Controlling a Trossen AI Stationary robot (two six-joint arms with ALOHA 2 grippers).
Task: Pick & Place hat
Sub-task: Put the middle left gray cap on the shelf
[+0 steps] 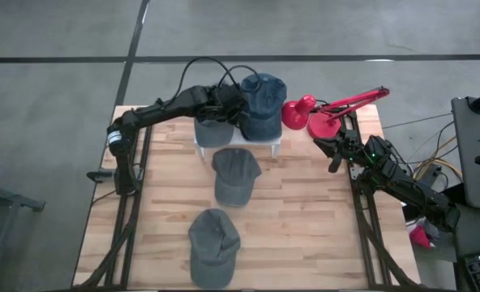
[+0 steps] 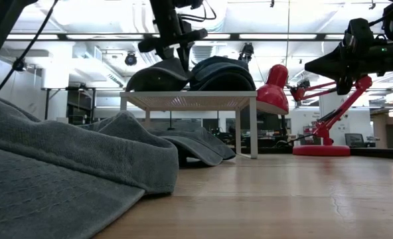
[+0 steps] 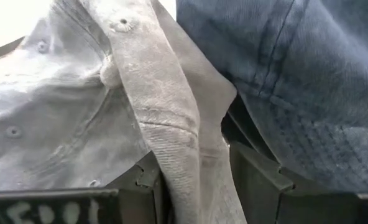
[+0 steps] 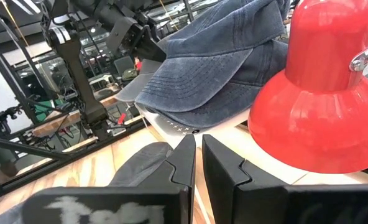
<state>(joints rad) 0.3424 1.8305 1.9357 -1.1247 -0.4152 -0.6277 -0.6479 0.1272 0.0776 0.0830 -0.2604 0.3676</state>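
Observation:
A grey cap [image 1: 212, 130] sits on a small white stand [image 1: 276, 144] at the table's far side, next to a blue cap [image 1: 262, 105] on the same stand. My left gripper [image 1: 228, 109] reaches over the stand from the left and is shut on the grey cap [image 3: 59, 118]. In the low view, this cap [image 2: 158, 76] rests on the stand top [image 2: 190, 99] under the gripper [image 2: 173, 43]. My right gripper [image 1: 333, 156] hovers right of the stand, beside a red lamp, shut [image 4: 198, 158] and touching nothing. My left gripper pinches a raised fold of the grey cap's crown [image 3: 171, 143] between its two fingers [image 3: 140, 180], on the side of the cap next to the blue cap. It comes from above, slanting in from the table's left. The cap's underside lies on the stand top.
Two more grey caps lie on the table, one just in front of the stand [image 1: 234, 174] and one near the near edge [image 1: 214, 247]. The red desk lamp [image 1: 321, 118] stands at the far right, close to the blue cap. Bare wood shows on both sides of the caps.

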